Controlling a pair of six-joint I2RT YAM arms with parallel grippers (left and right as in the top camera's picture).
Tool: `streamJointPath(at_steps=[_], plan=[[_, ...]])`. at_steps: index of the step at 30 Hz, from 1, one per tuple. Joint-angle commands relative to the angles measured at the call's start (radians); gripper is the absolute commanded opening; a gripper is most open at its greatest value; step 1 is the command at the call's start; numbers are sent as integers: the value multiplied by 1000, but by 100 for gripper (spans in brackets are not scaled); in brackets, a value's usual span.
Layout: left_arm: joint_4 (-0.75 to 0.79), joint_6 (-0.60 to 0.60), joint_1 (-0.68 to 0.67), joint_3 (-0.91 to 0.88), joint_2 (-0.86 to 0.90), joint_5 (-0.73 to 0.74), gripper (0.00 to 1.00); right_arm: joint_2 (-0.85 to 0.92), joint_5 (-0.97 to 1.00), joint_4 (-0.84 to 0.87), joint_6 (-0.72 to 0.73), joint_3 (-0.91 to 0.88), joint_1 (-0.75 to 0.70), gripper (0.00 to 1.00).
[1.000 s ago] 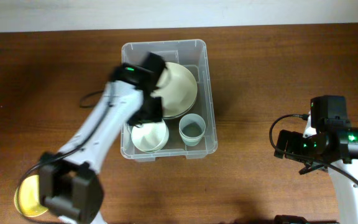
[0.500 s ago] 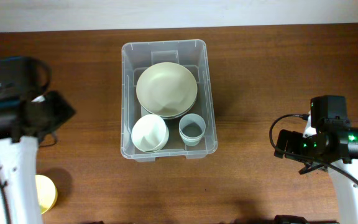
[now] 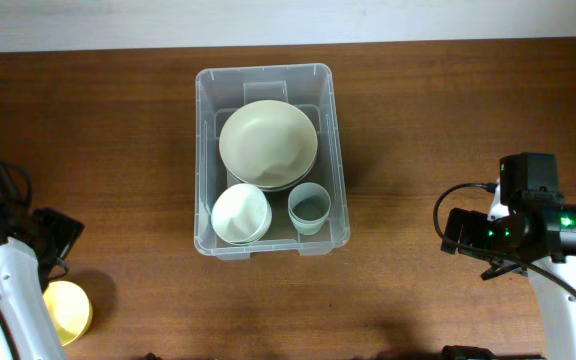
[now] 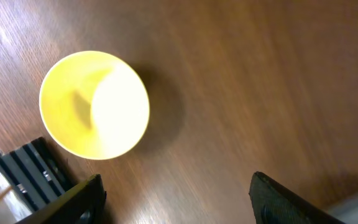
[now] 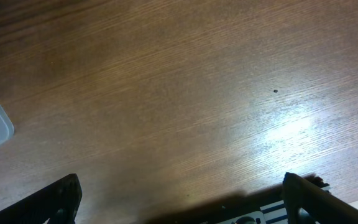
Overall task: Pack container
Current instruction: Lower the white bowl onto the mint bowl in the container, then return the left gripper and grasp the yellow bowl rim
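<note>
3 dishes (image 3: pixel 267 142) in container (image 3: pixel 204 150); yellow bowl (image 4: pixel 94 104) by L gripper (image 4: pixel 178 198)

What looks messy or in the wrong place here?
Nothing is spilled or broken. The only stray is the yellow cup, standing alone on the table, outside the container, where the big bowl, white bowl and pale blue cup sit neatly.

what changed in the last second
The left arm withdrew from the large clear plastic rectangular container to the wooden table's near-left corner; the left gripper now hangs open near the round yellow cup. The container, its pale round plate, white bowl and pale blue cup, and the right arm stayed put.
</note>
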Motion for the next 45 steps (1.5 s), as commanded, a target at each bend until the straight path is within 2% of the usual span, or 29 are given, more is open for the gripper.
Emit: streamJointPath(at_steps=[1, 12, 23, 25, 28, 33, 37, 42, 45], plan=[[56, 6, 62, -92, -3, 0, 76, -1, -3, 2, 4, 1, 5, 99], [301, 9, 149, -333, 53, 4, 76, -1, -2, 2, 4, 1, 5, 99], [389, 9, 149, -351, 277, 14, 73, -1, -2, 1, 4, 1, 5, 99], [402, 23, 149, -351, 292, 15, 64, -1, -2, 2, 4, 1, 5, 99], [408, 32, 149, -351, 300, 14, 44, -1, -2, 1, 4, 1, 5, 99], [407, 32, 149, -351, 300, 15, 17, -1, -2, 2, 4, 1, 5, 99], [407, 32, 149, -351, 300, 19, 1, -1, -2, 2, 4, 1, 5, 99], [397, 54, 148, -322, 294, 100, 1, -1, -2, 2, 3, 1, 5, 99], [328, 72, 122, -248, 253, 149, 1, -1, -2, 2, 4, 1, 5, 99]])
